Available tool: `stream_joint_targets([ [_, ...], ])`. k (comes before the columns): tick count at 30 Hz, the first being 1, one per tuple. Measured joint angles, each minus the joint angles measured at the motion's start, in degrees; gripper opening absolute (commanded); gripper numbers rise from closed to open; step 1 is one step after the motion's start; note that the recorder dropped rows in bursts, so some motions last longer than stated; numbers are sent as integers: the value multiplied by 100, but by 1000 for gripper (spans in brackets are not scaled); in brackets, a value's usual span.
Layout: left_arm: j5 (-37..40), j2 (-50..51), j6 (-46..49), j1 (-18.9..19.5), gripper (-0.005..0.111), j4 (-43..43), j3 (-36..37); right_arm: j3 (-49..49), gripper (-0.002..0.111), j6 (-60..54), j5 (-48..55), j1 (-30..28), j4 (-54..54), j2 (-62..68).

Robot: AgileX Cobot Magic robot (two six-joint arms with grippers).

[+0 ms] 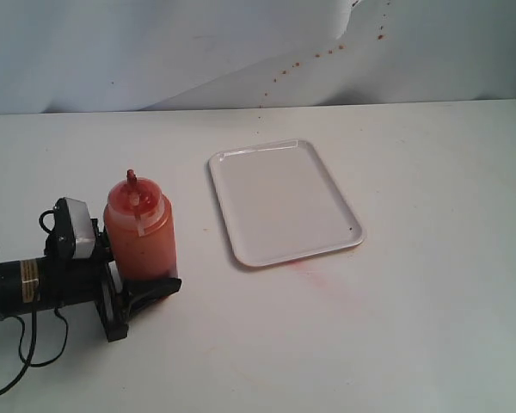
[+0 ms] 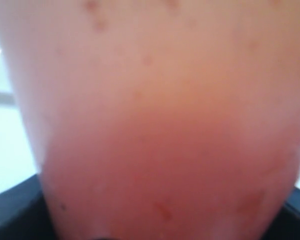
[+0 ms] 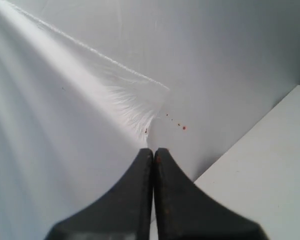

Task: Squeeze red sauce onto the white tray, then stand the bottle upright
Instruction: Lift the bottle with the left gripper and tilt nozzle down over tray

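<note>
Left gripper (image 1: 143,280), clasping the upright bottle (image 1: 141,228) low, should hold firm and tip it only above the bare tray (image 1: 284,202).

Exterior view: bright, even, diffuse light; a faint soft shadow edges the white tray (image 1: 284,202) at 6 o'clock. Left wrist view: the bottle (image 2: 155,125) fills the frame, wholly out of focus. Right wrist view: the right gripper (image 3: 153,155) is dark and slightly soft-edged.

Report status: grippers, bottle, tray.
Left gripper clamped on upright translucent orange-red squeeze bottle. Right gripper shut, empty. Flat white rectangular tray: no sauce yet, nothing blocking.
</note>
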Motion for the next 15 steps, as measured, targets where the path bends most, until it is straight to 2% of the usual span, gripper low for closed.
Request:
stream_joint_targets([
  [4,0,-249,82,0,0,-18,0,0,0,80,144,0,11,0],
  [7,0,-391,144,0,0,-351,0,-15,0,102,247,14,11,0],
  [12,28,-646,86,-53,0,-1864,10,-497,0,-68,613,420,-328,-2],
  [15,69,-834,73,-229,0,-2597,-185,-922,0,-431,676,842,-443,10],
])
